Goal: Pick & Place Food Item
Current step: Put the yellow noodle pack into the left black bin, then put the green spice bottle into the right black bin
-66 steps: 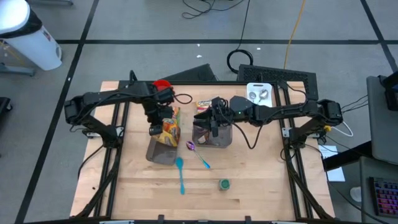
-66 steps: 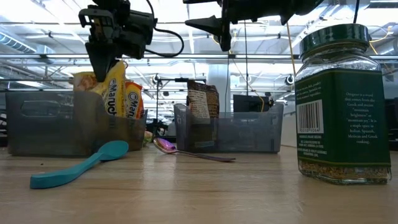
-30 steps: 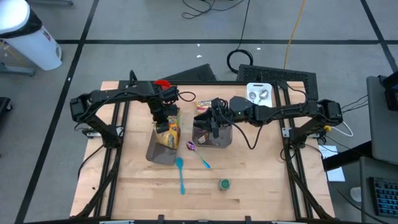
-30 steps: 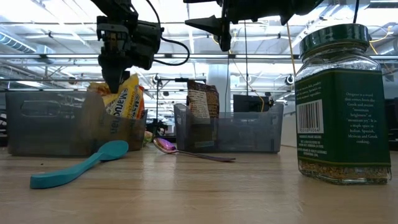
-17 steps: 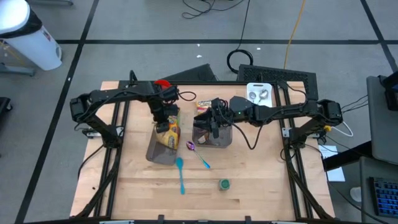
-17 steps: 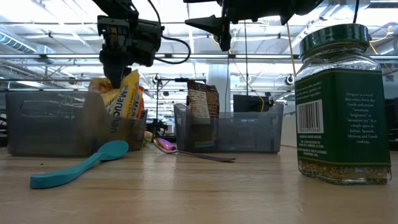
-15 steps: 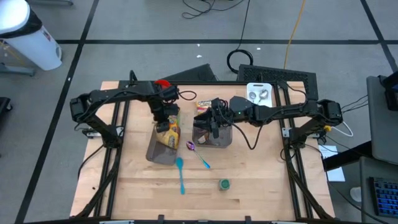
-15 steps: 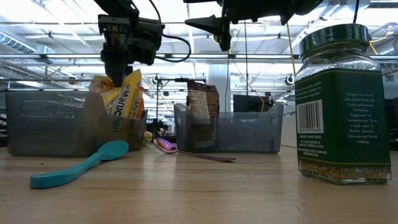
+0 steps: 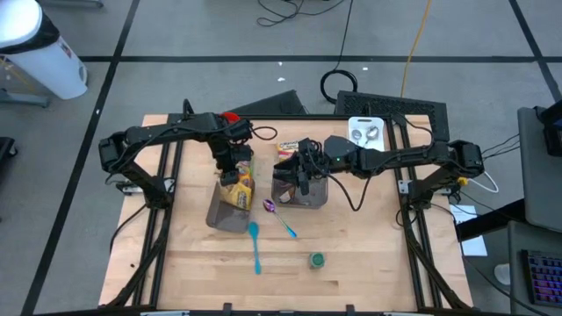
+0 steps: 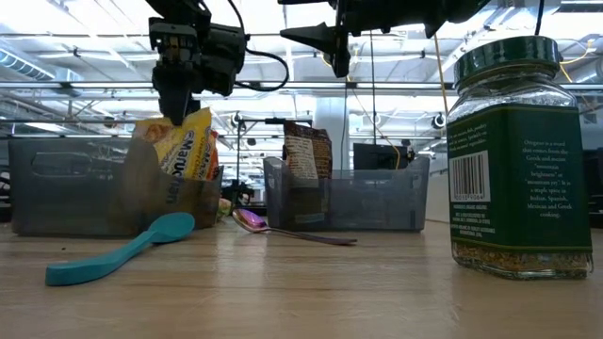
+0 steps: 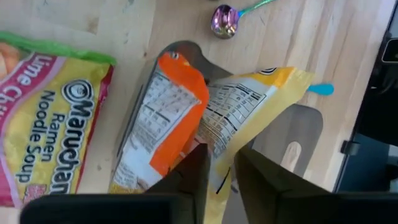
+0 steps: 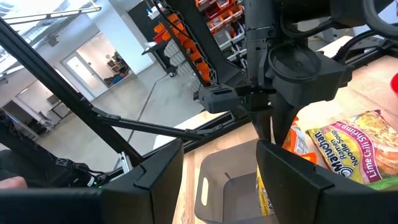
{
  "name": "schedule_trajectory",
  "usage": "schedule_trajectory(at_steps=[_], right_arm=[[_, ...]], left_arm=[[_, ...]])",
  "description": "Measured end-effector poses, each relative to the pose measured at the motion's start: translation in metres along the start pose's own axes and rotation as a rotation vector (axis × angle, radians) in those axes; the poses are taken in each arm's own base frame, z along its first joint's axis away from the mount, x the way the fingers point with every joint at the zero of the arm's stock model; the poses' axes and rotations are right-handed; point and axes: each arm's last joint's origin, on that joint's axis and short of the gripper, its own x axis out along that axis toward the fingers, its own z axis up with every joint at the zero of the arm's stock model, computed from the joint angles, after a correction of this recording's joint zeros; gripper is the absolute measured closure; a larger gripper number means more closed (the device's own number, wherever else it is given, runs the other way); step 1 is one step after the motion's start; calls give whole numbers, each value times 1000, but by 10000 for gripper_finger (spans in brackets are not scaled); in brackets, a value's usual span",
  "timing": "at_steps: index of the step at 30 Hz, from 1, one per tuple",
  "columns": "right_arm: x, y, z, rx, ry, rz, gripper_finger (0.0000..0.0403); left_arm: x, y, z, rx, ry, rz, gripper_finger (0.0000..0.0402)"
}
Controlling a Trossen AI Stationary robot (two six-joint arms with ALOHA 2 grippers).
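Left gripper [image 10: 176, 111] atop seemingly upright ramen packet [image 10: 179, 151] — long axis vertical

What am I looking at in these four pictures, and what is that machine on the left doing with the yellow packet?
It is a robot with two dark arms working at a wooden table. One picture looks straight down on it, one looks level across the tabletop, and the other two come from small cameras on each arm's wrist.

On the table stand two grey bins. Beside them lie a teal spoon, a purple metal spoon and a green-lidded spice jar.

The left gripper is over the left bin. Its fingers sit at the top edge of a yellow ramen packet standing in that bin; they look slightly apart, so I cannot tell whether it is gripped or released. The right gripper waits open above the right bin.
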Motion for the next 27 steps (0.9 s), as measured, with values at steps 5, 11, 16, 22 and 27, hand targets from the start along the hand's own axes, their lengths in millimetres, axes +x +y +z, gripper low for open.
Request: schedule_trajectory(at_steps=[5,11,16,22,27], right_arm=[[0,0,0,-1,0,0,206],[0,0,0,-3,0,0,206],[0,0,0,-6,0,0,206],[0,-1,-1,-8,9,-7,206],[0,-1,-2,3,23,-17,206]], left_arm=[[-2,2,-4,-49,31,-3,263],[-8,0,-12,-76,48,-4,233],[-27,-10,-20,-63,-21,14,227],[-76,-37,-30,-23,-208,100,227],[-117,-68,-45,104,-547,97,227]])
